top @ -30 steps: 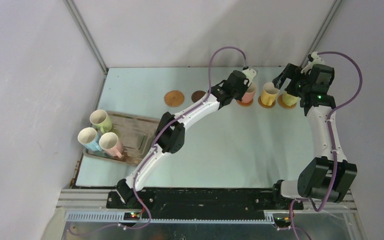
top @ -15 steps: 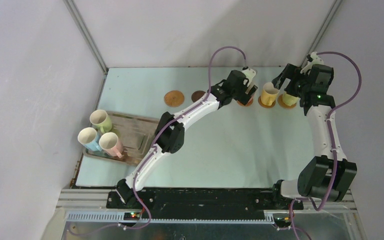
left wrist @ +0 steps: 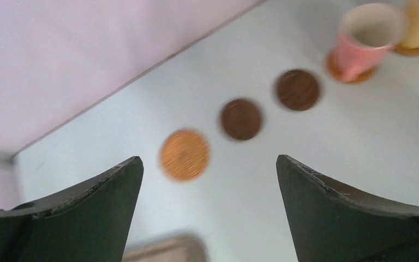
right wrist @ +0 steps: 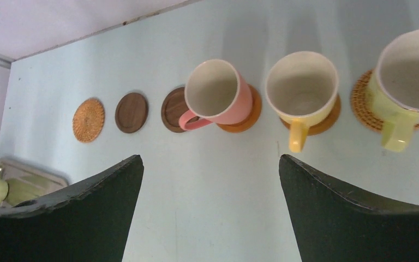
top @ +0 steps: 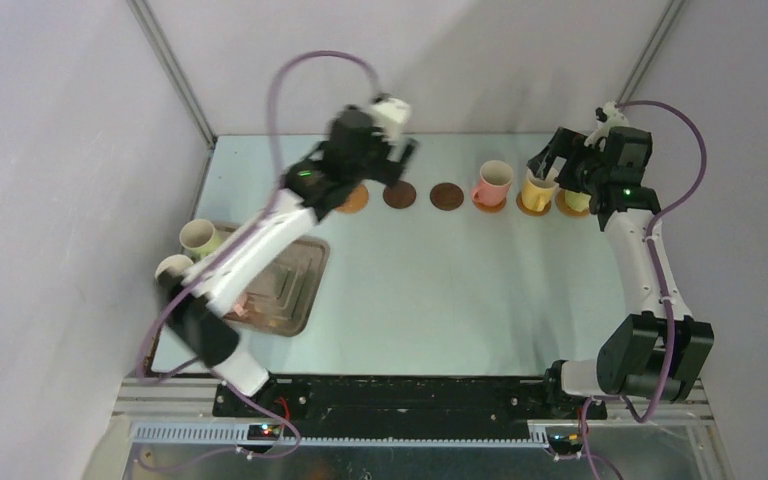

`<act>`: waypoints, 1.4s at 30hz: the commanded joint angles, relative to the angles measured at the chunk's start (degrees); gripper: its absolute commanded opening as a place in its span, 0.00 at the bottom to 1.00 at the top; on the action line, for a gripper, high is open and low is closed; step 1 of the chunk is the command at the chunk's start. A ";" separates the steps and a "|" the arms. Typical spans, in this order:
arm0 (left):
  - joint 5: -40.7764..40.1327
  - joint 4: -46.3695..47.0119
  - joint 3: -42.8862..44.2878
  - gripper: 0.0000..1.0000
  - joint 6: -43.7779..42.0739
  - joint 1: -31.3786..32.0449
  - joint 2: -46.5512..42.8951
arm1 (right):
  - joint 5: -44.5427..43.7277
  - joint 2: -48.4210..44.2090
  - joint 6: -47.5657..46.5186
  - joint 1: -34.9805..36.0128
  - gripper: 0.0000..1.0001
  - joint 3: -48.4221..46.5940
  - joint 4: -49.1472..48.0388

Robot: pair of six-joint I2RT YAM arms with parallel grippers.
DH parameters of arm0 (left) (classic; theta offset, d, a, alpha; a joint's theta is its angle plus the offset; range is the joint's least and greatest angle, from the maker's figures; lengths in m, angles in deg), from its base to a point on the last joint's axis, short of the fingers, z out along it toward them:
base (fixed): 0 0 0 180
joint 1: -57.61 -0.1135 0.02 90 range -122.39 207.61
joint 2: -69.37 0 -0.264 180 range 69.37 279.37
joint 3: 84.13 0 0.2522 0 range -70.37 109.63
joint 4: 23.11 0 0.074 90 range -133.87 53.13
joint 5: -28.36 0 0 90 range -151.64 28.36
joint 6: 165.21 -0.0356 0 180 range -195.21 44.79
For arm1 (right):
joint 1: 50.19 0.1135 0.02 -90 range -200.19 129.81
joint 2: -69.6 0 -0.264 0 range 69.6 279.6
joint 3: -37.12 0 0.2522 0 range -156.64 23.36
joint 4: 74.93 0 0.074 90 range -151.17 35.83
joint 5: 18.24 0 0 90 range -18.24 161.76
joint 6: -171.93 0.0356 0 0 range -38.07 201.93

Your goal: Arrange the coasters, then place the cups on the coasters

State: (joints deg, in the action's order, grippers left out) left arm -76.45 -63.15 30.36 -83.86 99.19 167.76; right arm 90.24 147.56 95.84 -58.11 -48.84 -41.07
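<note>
Hovering wide open and empty — the left gripper (left wrist: pixel 209 164) above three bare coasters (left wrist: pixel 240 118), the right gripper (right wrist: pixel 210 161) beside three cups (right wrist: pixel 301 87) set on coasters; more cups (top: pixel 200 238) sit on the tray (top: pixel 295 285).

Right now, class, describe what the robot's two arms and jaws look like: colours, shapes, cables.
The left arm and right arm have white links and black joints, with a purple cable looping along each and a small green light near each wrist. The jaws are black, curved and tapering.
</note>
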 commanded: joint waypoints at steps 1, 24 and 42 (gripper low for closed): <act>-2.73 -1.88 -16.34 1.00 -2.02 -10.33 -20.40 | 1.37 -1.86 0.45 3.11 1.00 -0.22 -1.92; -4.88 -18.47 -59.71 1.00 -6.77 -38.78 -68.72 | -2.69 20.19 -23.17 55.83 0.99 -20.85 8.47; 13.27 -7.53 -59.16 1.00 -0.99 -71.40 -65.19 | 3.34 54.57 -12.90 71.43 0.99 -59.26 18.33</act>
State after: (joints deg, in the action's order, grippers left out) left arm -73.23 -77.34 -30.03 -88.27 36.79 103.37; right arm 94.70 198.44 78.62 12.25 -103.53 -22.82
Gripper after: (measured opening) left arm 0.996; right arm 0.993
